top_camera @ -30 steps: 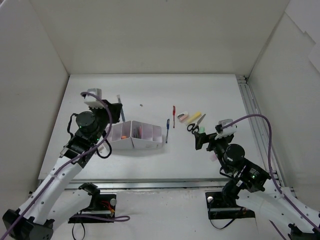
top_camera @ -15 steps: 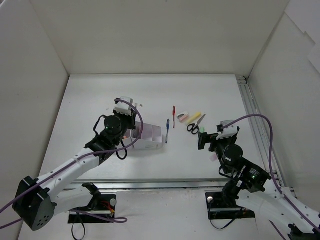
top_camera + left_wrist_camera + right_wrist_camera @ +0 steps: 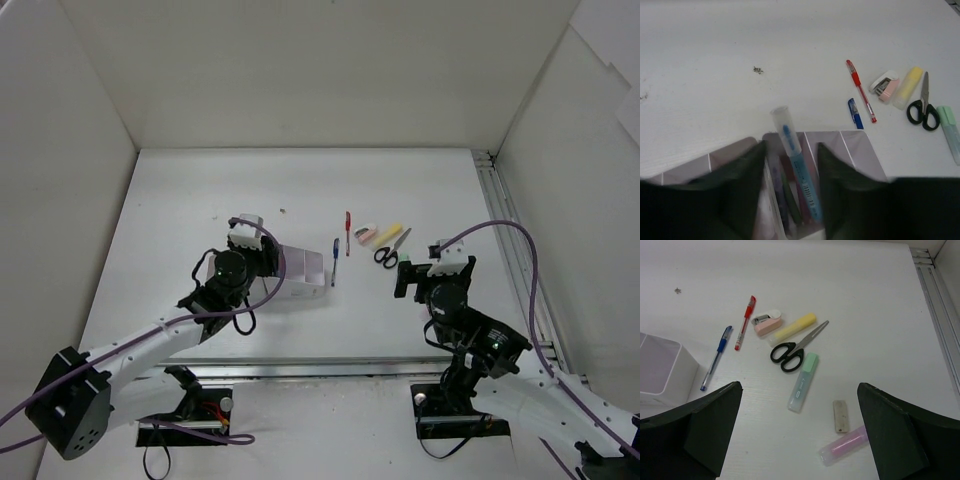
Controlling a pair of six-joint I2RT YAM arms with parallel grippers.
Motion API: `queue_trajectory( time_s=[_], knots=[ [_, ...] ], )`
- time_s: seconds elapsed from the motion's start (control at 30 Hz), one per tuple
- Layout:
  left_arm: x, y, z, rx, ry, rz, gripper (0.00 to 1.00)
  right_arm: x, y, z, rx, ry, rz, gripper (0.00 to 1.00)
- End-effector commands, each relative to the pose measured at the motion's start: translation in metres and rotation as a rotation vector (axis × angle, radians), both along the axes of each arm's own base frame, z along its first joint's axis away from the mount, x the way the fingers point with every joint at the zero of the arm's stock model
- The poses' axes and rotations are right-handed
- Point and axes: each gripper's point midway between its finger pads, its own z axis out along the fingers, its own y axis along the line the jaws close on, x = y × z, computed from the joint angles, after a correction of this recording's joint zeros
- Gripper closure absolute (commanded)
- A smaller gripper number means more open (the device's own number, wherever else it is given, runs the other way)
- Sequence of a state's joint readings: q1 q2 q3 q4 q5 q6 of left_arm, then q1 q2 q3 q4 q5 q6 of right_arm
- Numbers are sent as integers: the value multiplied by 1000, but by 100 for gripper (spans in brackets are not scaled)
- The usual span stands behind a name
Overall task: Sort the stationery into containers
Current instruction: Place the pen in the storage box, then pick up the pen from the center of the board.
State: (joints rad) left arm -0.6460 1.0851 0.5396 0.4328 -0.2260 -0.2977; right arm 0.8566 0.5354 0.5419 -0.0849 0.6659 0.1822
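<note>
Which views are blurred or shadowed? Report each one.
Top external: even soft light, sharp, only faint shadows beside the organizer. Left wrist: the left fingers are dark and blurred, the blue marker between them soft. Right wrist: the right fingers blurred and dark, the scissors crisp.

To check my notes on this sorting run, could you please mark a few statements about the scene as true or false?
1. The scissors lie on the table, outside the organizer. True.
2. The right tool grips the green marker. False: it is open and empty; the green marker lies on the table.
3. A tilted blue marker sits over the organizer, between the fingers of the left tool. True.
4. The red pen is inside the organizer. False: it lies on the table beside the blue pen.
</note>
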Motion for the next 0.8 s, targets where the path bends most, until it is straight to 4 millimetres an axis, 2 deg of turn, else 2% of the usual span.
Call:
queue_trajectory(
  time_s=[0.0,0.1,0.13,0.17,0.2,0.23,0.27,0.3,0.37,0.4,0.43,0.47,0.53,0.6,0.67,0.7,0.73,0.77],
  knots=[
    [-3,-9,39,-105,-73,-13,49,7,-8,14,77,-7,-126,2],
    [-11,-3,56,-125,-103,0,22,10,-3,6,75,48,-135,2],
    [-14,-1,62,-133,-110,6,16,13,1,-3,53,79,-136,2],
    [-20,0,74,-141,-119,1,6,15,9,-1,74,100,-115,2],
    [-22,1,80,-143,-124,0,0,19,10,-5,69,122,-127,2],
    [-27,2,89,-145,-128,-4,0,25,16,-11,60,171,-141,2],
    [-29,5,92,-142,-124,3,0,31,13,-15,52,197,-176,2],
    [-31,7,95,-141,-115,5,0,36,13,-29,18,256,-204,2],
    [-40,12,101,-132,-77,7,0,46,8,-38,40,345,-244,2],
    [-43,16,100,-127,-56,17,1,49,6,-47,43,388,-254,2],
    [-47,18,110,-157,-50,19,0,55,9,-61,38,452,-255,2],
    [-53,22,97,-123,5,23,1,60,4,-72,79,517,-263,2],
    [-60,27,95,-135,33,31,1,69,4,-92,93,607,-268,2],
    [-68,33,85,-117,75,36,0,73,0,-112,112,690,-276,2],
    [-75,41,77,-131,100,63,1,81,-5,-116,107,713,-285,6],
    [-77,46,75,-132,102,78,1,82,-8,-128,74,749,-286,8],
    [-80,49,71,-137,109,87,1,87,-6,-128,78,756,-278,10],
    [-82,52,70,-144,110,95,0,88,-6,-139,63,788,-281,10]
  ],
)
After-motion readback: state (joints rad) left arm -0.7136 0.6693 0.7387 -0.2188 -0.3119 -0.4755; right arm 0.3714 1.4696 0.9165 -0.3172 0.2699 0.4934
